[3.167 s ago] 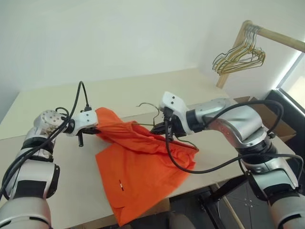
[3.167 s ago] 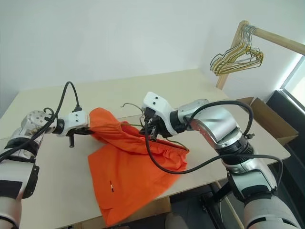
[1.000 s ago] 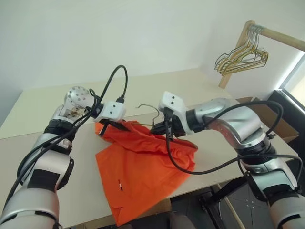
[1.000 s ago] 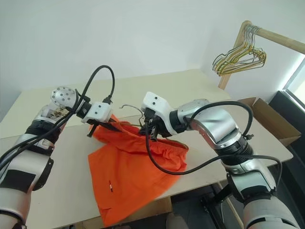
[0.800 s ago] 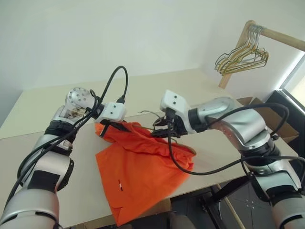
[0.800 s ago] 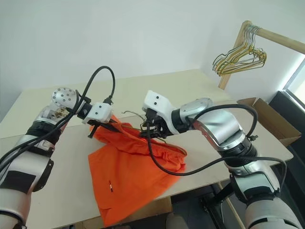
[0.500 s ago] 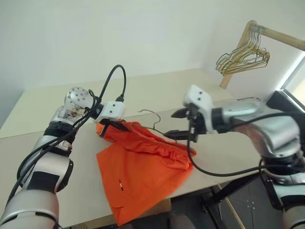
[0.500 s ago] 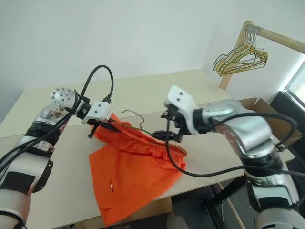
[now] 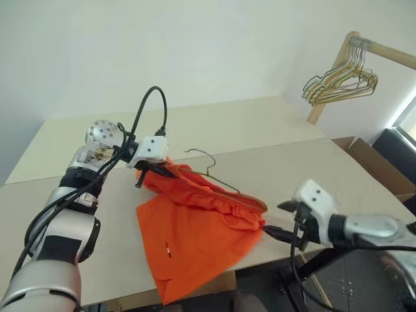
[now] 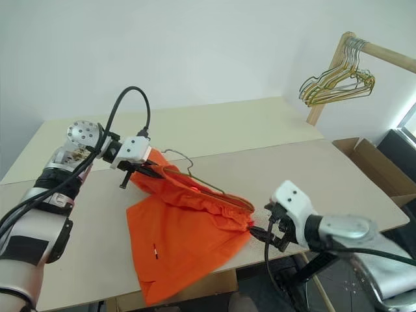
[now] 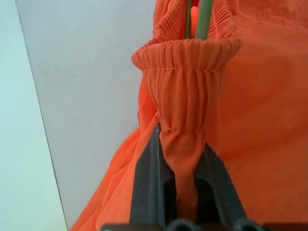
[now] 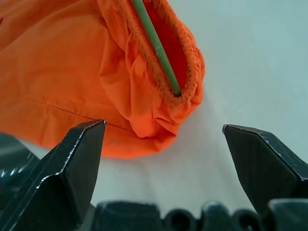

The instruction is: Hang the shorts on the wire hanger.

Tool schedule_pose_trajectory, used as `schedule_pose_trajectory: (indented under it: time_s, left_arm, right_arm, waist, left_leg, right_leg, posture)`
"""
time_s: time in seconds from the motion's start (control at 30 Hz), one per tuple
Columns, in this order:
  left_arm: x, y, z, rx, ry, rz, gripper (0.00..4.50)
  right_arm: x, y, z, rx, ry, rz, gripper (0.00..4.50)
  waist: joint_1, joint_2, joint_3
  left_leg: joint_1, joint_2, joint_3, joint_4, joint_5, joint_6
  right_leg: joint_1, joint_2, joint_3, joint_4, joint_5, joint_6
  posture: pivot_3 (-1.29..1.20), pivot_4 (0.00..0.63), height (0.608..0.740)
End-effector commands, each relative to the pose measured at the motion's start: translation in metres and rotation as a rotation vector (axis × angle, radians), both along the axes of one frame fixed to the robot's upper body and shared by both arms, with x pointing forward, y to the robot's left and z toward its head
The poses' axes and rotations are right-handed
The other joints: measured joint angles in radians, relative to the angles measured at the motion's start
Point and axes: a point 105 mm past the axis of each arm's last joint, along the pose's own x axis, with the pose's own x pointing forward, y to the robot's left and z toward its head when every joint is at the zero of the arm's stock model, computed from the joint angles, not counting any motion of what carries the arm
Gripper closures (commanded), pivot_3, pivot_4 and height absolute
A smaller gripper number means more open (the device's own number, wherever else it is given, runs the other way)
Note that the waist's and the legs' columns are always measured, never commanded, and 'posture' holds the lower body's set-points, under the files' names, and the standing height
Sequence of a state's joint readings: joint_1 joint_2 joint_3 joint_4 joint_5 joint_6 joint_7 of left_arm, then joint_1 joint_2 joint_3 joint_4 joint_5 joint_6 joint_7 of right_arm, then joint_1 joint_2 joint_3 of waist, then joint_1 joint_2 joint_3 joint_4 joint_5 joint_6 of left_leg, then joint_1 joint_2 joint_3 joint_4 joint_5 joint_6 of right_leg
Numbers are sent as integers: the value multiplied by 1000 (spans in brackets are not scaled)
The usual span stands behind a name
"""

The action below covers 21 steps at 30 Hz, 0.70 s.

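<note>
The orange shorts [image 9: 195, 227] lie on the table, their lower part hanging over the front edge. The wire hanger [image 9: 207, 164] is threaded into the gathered waistband, its hook sticking out at the top; its green wire [image 12: 155, 45] runs inside the waistband opening. My left gripper [image 9: 155, 171] is shut on the waistband's left end [image 11: 185, 96] and holds it slightly raised. My right gripper [image 9: 278, 220] stands open just right of the shorts' right end, near the table's front edge, with nothing between its fingers [image 12: 79, 159].
A wooden rack [image 9: 383, 53] at the back right carries a bunch of wire hangers [image 9: 341, 75]. A cardboard box [image 9: 377, 162] stands off the table's right side. The table [image 9: 292, 156] stretches bare behind and right of the shorts.
My right gripper has let go at the hanger and waistband, opened wide, and drawn back to the right and down toward the front edge. The left gripper moved to the right and a little up, and closed anew on the waistband's left end.
</note>
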State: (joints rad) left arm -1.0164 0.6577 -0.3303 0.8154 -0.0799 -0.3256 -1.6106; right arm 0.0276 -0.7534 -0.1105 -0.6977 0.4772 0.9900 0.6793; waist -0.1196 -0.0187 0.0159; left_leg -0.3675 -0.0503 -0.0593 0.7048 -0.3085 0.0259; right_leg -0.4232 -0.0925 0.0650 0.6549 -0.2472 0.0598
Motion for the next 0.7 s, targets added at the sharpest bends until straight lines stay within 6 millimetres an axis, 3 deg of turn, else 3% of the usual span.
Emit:
schedule_pose_trajectory:
  time_s: [0.03, 0.3, 0.4, 0.7]
  left_arm:
    - [1, 1, 14, -25, -43, -5, 4500]
    - [1, 1, 16, -23, -47, -3, 4500]
    - [1, 1, 17, -23, -47, -1, 4500]
    - [1, 6, 18, -19, -50, 12, 4500]
  right_arm:
    - [7, 10, 5, 75, -67, 8, 14]
    - [32, 24, -28, 147, 4, -29, 14]
    - [37, 27, -33, 171, 19, -29, 530]
    - [35, 20, -30, 194, 38, -15, 3561]
  waist:
    - [-1, 0, 0]
    - [0, -1, -1]
    - [-1, -1, 0]
    - [1, -1, 0]
  left_leg:
    - [0, 0, 0, 0, 0, 0]
    - [1, 0, 0, 0, 0, 0]
    - [1, 0, 0, 0, 0, 0]
    - [1, 0, 0, 0, 0, 0]
  right_leg:
    - [0, 0, 0, 0, 0, 0]
    - [1, 1, 0, -1, 0, 0]
    - [0, 1, 0, -1, 0, 0]
    - [1, 1, 0, 0, 0, 0]
  posture:
    - [-118, 0, 740]
    - [-109, 0, 740]
    - [-109, 0, 740]
    - [-99, 0, 740]
